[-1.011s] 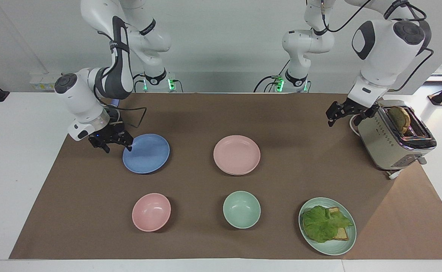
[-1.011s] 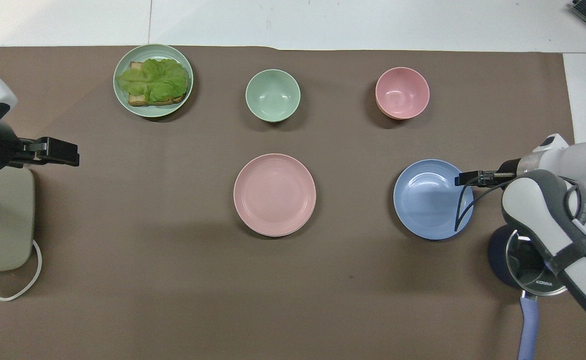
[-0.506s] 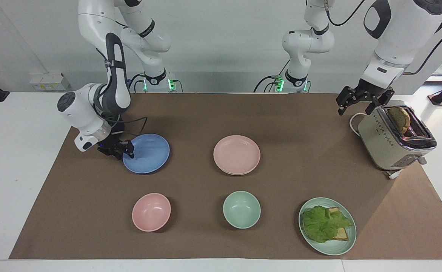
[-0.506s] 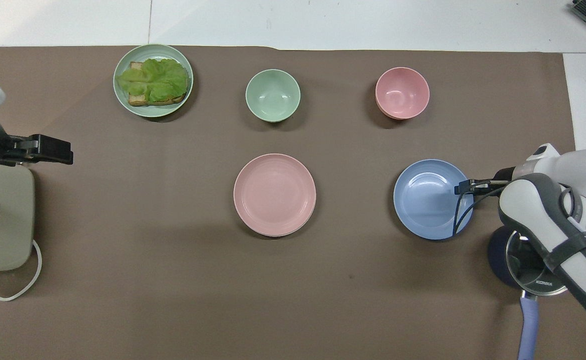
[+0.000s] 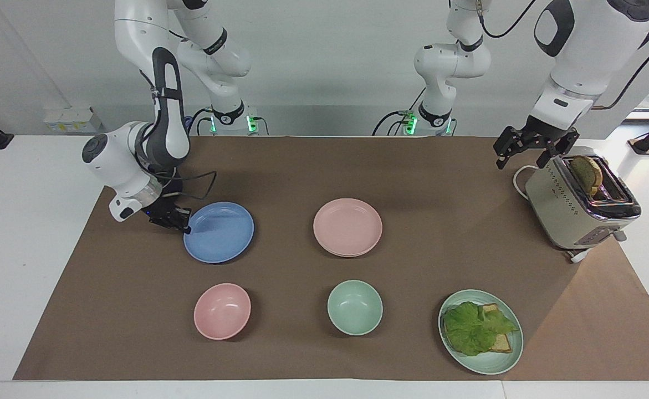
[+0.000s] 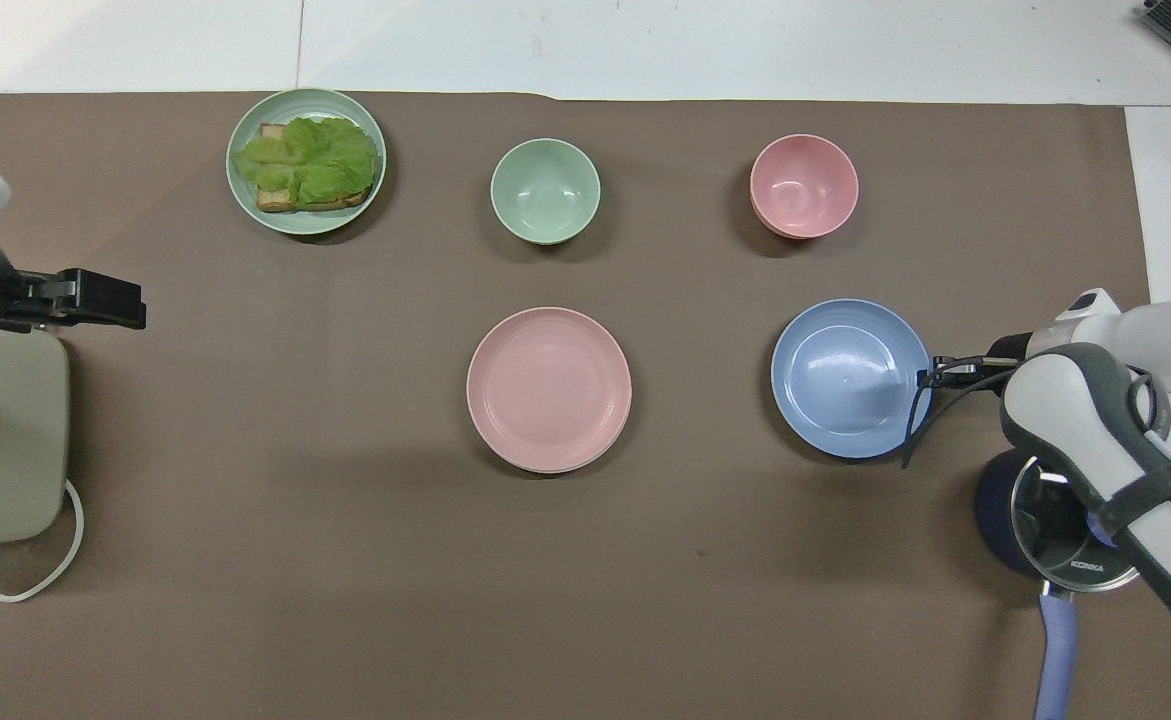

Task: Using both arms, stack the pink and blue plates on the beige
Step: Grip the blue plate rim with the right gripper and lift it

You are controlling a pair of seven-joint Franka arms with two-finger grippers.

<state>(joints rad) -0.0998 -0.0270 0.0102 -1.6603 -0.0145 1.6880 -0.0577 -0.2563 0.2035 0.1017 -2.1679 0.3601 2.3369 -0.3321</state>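
Note:
The blue plate (image 5: 219, 231) (image 6: 850, 378) lies toward the right arm's end of the brown mat. My right gripper (image 5: 183, 221) (image 6: 931, 367) is low at the plate's rim on the right arm's side, shut on that rim. The pink plate (image 5: 347, 227) (image 6: 549, 389) rests flat at the middle of the mat, untouched. No beige plate is in view. My left gripper (image 5: 521, 159) (image 6: 137, 306) hangs open and holds nothing, up in the air beside the toaster at the left arm's end, where that arm waits.
A toaster (image 5: 579, 205) (image 6: 0, 440) holding a bread slice stands at the left arm's end, its white cord (image 6: 35, 580) looping on the mat. Farther from the robots sit a pink bowl (image 5: 222, 311), a mint-green bowl (image 5: 354, 307) and a pale green plate (image 5: 490, 363) with toast and lettuce.
My right gripper came down to the blue plate's rim and shut on it. The plate then shifted a little toward the mat's middle and away from the robots. The left arm rose by the toaster.

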